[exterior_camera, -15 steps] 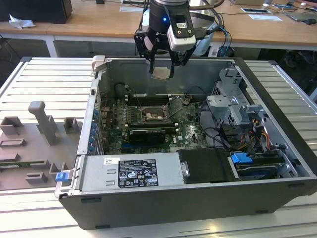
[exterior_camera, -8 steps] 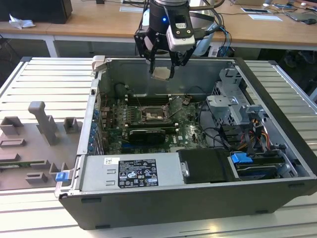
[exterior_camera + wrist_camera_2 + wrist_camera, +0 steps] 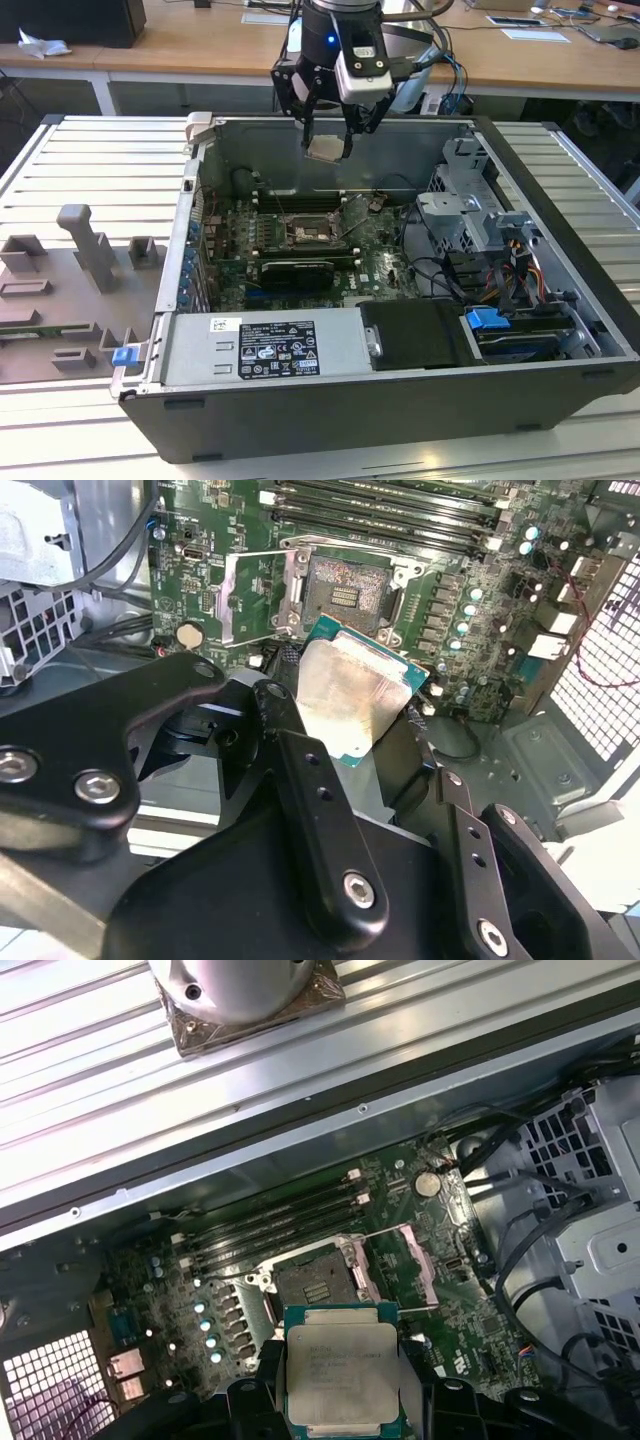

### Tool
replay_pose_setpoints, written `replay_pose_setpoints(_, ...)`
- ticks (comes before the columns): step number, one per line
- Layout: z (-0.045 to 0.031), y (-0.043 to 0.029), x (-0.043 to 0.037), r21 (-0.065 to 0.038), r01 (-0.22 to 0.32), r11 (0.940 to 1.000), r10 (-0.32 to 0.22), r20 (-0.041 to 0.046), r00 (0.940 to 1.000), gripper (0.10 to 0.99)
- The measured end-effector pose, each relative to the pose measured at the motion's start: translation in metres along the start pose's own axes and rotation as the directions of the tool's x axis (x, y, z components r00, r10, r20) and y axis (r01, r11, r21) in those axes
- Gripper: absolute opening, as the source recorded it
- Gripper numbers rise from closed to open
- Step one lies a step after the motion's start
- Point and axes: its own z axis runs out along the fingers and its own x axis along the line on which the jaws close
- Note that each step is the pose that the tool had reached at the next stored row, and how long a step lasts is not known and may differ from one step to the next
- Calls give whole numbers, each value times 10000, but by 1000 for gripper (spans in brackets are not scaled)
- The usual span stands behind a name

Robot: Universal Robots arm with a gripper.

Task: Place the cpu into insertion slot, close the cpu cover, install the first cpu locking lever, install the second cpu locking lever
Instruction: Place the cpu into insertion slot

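My gripper (image 3: 327,140) hangs above the open computer case, shut on the cpu (image 3: 325,148), a flat square chip with a pale metal top. In the second wrist view the cpu (image 3: 350,695) (image 3: 342,1375) sits tilted between the black fingers (image 3: 290,740), well above the motherboard. The insertion slot (image 3: 305,232) (image 3: 345,585) (image 3: 310,1282) lies below on the green board, dark, bare and uncovered. The cpu cover (image 3: 252,595) (image 3: 402,1265) is swung open to one side of the slot.
The case walls (image 3: 330,150) ring the board. A grey power supply (image 3: 270,350) fills the near side, and a drive cage (image 3: 470,215) with cables stands at the exterior view's right. A long black card (image 3: 297,272) and memory slots (image 3: 270,1220) flank the slot. Grey fixture blocks (image 3: 90,250) stand outside.
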Motion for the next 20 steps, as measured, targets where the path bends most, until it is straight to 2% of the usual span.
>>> replay_pose_setpoints(20,5,0,0,-15,-664,9978,664,59,9978,541)
